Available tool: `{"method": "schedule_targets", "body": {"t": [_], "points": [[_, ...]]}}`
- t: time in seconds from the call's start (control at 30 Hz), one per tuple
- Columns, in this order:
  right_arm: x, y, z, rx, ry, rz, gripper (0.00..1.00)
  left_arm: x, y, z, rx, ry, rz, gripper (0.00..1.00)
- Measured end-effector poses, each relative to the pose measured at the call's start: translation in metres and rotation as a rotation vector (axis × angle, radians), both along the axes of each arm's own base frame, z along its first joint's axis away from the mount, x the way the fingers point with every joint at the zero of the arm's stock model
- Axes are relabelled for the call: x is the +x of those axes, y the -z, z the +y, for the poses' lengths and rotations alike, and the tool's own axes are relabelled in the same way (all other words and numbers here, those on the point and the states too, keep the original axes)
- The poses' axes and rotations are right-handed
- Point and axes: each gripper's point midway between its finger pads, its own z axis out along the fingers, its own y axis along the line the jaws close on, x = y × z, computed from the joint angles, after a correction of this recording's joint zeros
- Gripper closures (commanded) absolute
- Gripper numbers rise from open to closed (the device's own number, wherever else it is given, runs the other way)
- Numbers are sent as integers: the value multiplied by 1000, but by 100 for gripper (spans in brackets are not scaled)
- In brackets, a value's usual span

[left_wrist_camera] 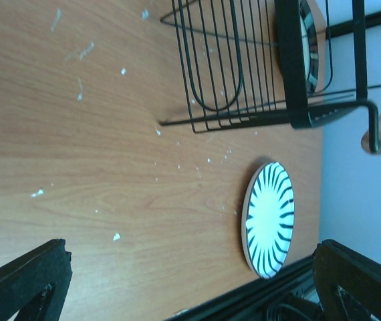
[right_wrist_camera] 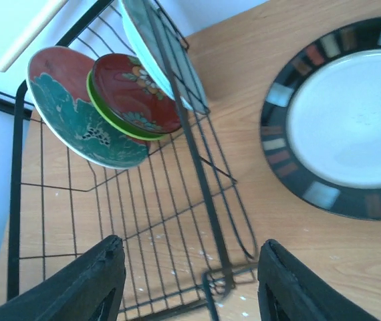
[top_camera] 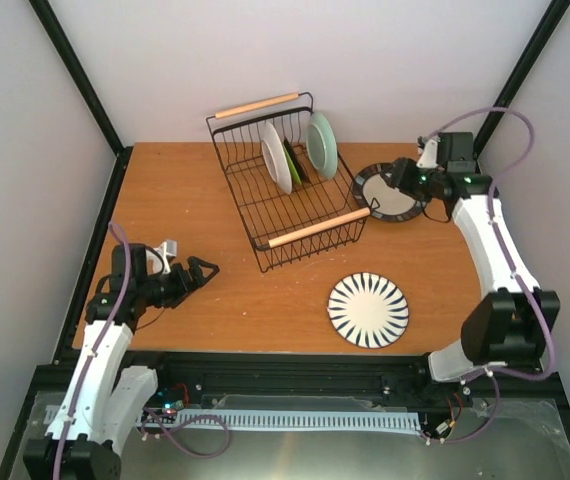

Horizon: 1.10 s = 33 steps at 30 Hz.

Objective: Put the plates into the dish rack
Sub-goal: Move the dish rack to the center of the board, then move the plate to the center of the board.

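The dish rack [top_camera: 261,214] stands at the table's middle back, holding a red plate with a teal flower [right_wrist_camera: 77,117], a small dark red floral plate [right_wrist_camera: 136,88], a lime green plate [right_wrist_camera: 101,107] and a mint green plate [top_camera: 322,145], all on edge. A black-rimmed cream plate [top_camera: 386,206] lies flat right of the rack. My right gripper [top_camera: 395,178] hovers over that plate's far part, open and holding nothing, its fingers [right_wrist_camera: 87,284] framing the rack's corner. A white plate with black radial stripes [top_camera: 367,309] lies near the front. My left gripper [top_camera: 205,270] is open at the front left, pointing toward the striped plate [left_wrist_camera: 269,219].
The rack's wooden handles [top_camera: 317,228] run along its near and far ends. A black frame rail [top_camera: 265,360] borders the table's front edge. White walls close in the left, back and right sides. Small white specks dot the wood [left_wrist_camera: 77,87].
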Motion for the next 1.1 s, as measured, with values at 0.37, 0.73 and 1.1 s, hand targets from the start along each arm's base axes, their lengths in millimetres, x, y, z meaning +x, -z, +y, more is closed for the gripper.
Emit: {"method": "schedule_targets", "body": {"t": [0.37, 0.73, 1.1], "points": [[-117, 101, -60, -66, 225, 277, 41, -1, 18, -25, 37, 117, 147, 0], [-196, 173, -68, -156, 243, 591, 39, 15, 17, -30, 85, 158, 155, 0], [-215, 215, -60, -174, 214, 756, 39, 33, 1, -30, 116, 162, 107, 0]]}}
